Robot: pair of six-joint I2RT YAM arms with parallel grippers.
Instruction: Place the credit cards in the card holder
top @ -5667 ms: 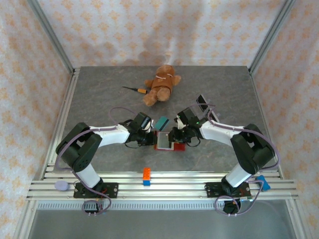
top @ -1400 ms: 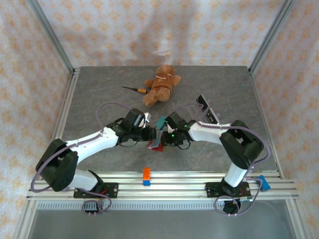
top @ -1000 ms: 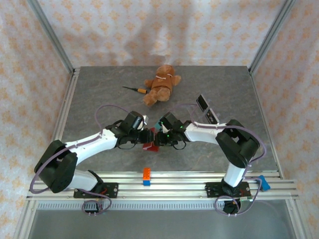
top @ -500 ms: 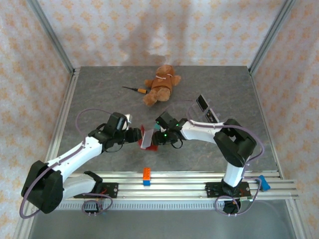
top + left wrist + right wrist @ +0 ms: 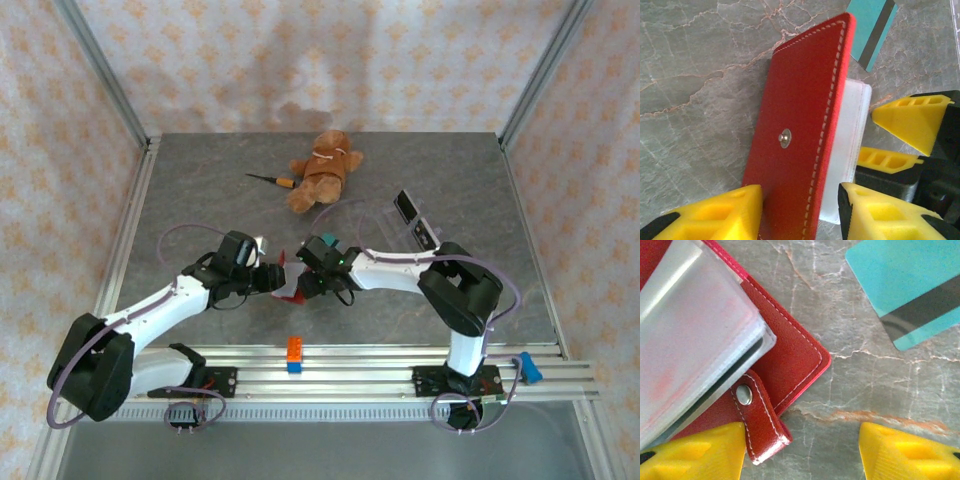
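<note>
**Left tool** (image 5: 800,216): the yellow fingers (image 5: 710,220) are apart and straddle the near end of the card holder (image 5: 800,115). One finger touches the red cover and the other stands against the clear sleeves (image 5: 852,145). Whether they pinch the holder cannot be told. The cover stands tilted on edge between the fingers, with its snap stud (image 5: 785,138) facing the wrist camera. Ahead of this tool, past the holder's far end, a teal credit card (image 5: 871,31) with a dark stripe lies flat on the grey marbled tabletop (image 5: 695,75).

**Right tool** (image 5: 800,455): the fingers are wide apart and clamp nothing, with bare tabletop between them. The holder's corner, its sleeves and its snap tab (image 5: 762,422) lie just beside one finger. The teal card lies ahead of the other finger, apart from the holder.

**Top view:** the two tools face each other tip to tip, with the holder between them.

- **Beyond both tools, toward the far edge:** a brown teddy bear (image 5: 323,170) lies with a small screwdriver (image 5: 270,180) to its left.
- **Outward of the right tool:** a clear stand (image 5: 413,215) holds a dark card.
- **Behind the tools, at the near edge:** an orange-and-blue block (image 5: 294,354).
</note>
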